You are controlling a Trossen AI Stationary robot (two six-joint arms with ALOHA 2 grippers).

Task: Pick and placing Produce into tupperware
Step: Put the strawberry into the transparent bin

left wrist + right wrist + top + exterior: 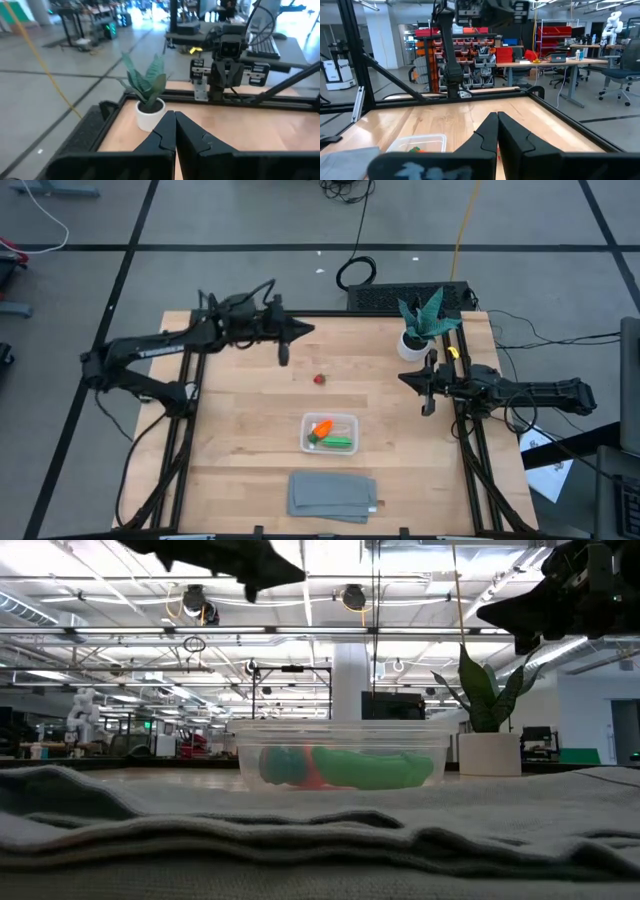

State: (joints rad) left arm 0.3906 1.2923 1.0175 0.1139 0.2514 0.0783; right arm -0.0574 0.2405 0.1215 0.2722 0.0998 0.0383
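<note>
The clear tupperware (329,432) stands near the table's middle and holds the orange carrot piece (321,428) and the elongated green piece (339,443); the low view shows both inside the tupperware (342,756). The small round red piece (319,379) lies alone on the wood, farther back. My left gripper (297,332) hovers shut above the table's far left part. My right gripper (412,377) hovers shut at the table's right side, near the potted plant. In the right wrist view a corner of the tupperware (417,143) shows beyond the shut fingers (496,128).
A potted green plant (424,325) in a white pot stands at the far right corner. A folded grey cloth (333,496) lies at the near edge in front of the tupperware. Bare wood lies between the red piece and both grippers.
</note>
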